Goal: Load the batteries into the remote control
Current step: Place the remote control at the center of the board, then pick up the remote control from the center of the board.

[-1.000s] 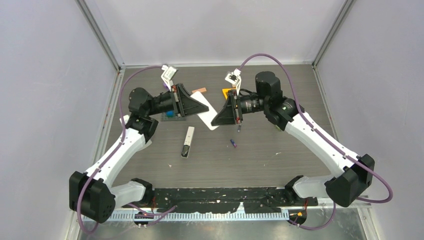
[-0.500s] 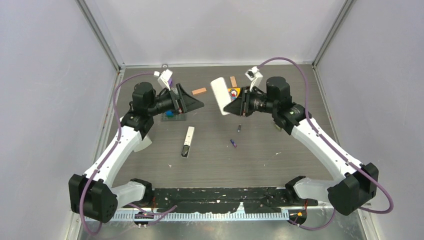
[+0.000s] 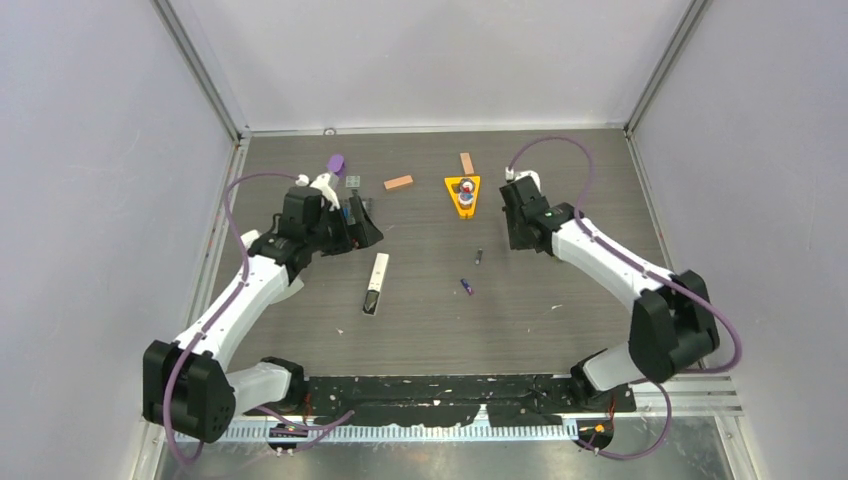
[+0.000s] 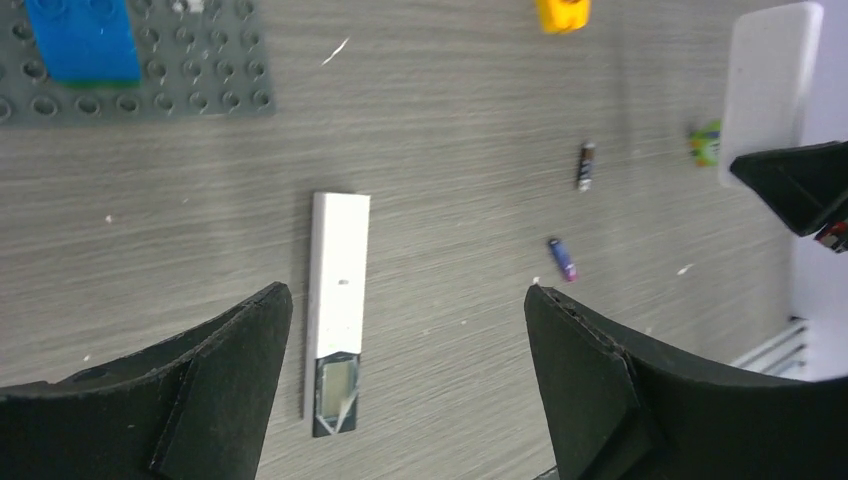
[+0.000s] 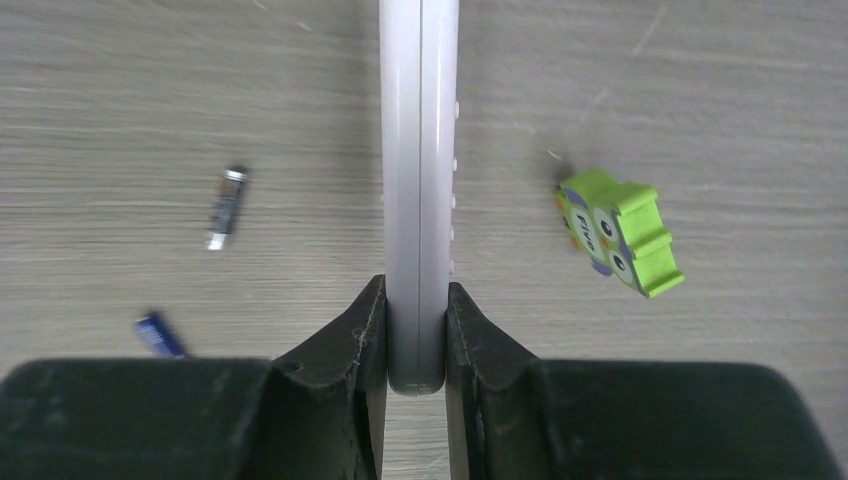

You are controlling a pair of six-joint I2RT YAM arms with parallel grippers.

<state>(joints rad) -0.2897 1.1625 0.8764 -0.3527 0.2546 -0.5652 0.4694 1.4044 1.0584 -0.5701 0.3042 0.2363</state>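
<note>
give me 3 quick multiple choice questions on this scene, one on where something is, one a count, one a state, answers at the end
1. In the top view, the blue-purple battery lies:
a) below the dark battery, apart from it
b) above it
c) touching it

2. Loose batteries showing in the right wrist view:
a) one
b) two
c) four

3. The right end effector is:
a) open and empty
b) shut on the white remote
c) shut on a battery

Answers:
1 a, since the top view shows a clear gap with the blue-purple one lower in the picture.
2 b, since only the dark one and the blue-purple one show there.
3 b, since both fingers press the remote's two sides in the right wrist view.
</note>
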